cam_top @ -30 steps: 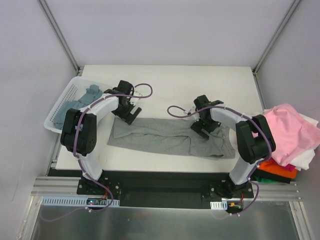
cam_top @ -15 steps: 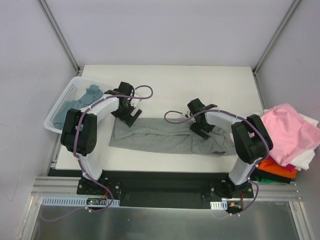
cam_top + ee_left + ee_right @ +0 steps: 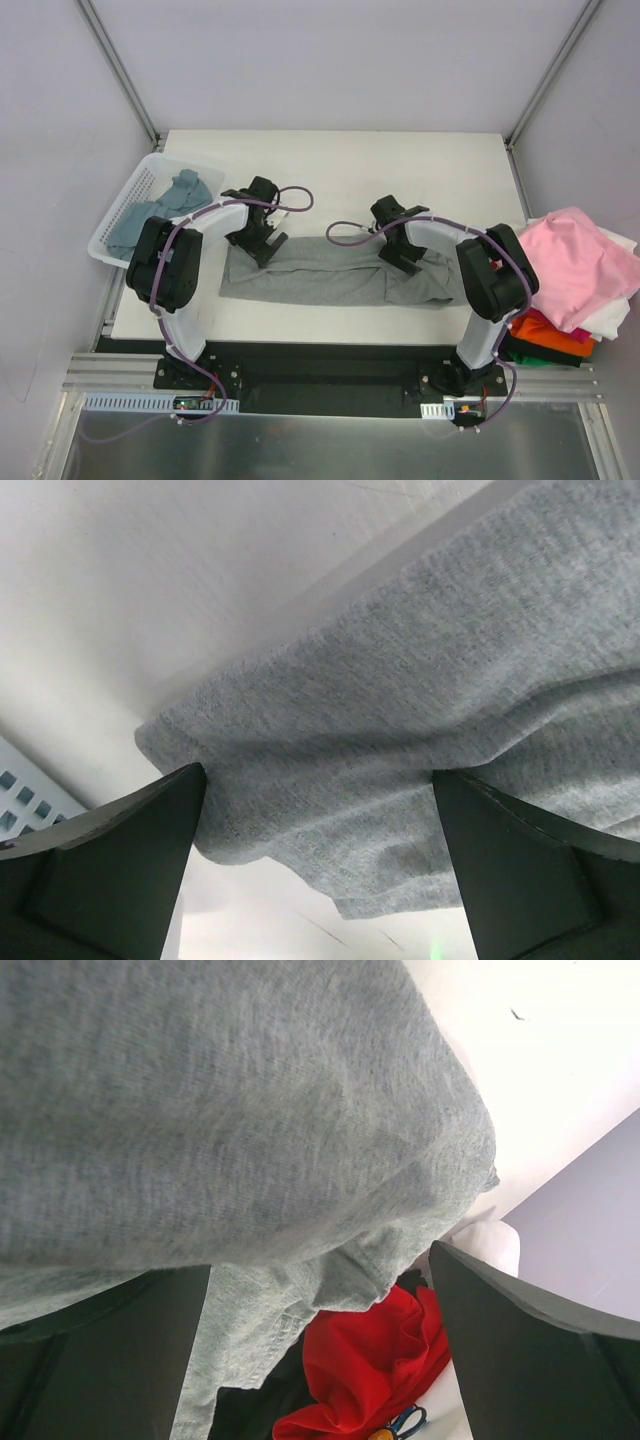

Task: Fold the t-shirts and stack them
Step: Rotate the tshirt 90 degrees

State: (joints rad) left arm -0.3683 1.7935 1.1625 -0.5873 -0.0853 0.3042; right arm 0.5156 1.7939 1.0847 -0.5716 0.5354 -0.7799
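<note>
Flanking grey tee (image 3: 320, 282): basket (image 3: 120, 203) left, pink-topped pile (image 3: 575, 265) right.

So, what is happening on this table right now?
A robot is working on a grey t-shirt, laid as a long band on the table. The left hand and the right hand are both open, low over its far edge. A teal shirt lies in the basket; more shirts are piled at the right.

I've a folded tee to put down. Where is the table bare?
Bare: the far half of the white table, behind the folded grey cloth t-shirt, from the white slatted plastic basket to the right edge, plus a thin near-edge strip. Crowded: the shirt's far edge, under the left gripper and right gripper, and the pink-topped clothes pile.
</note>
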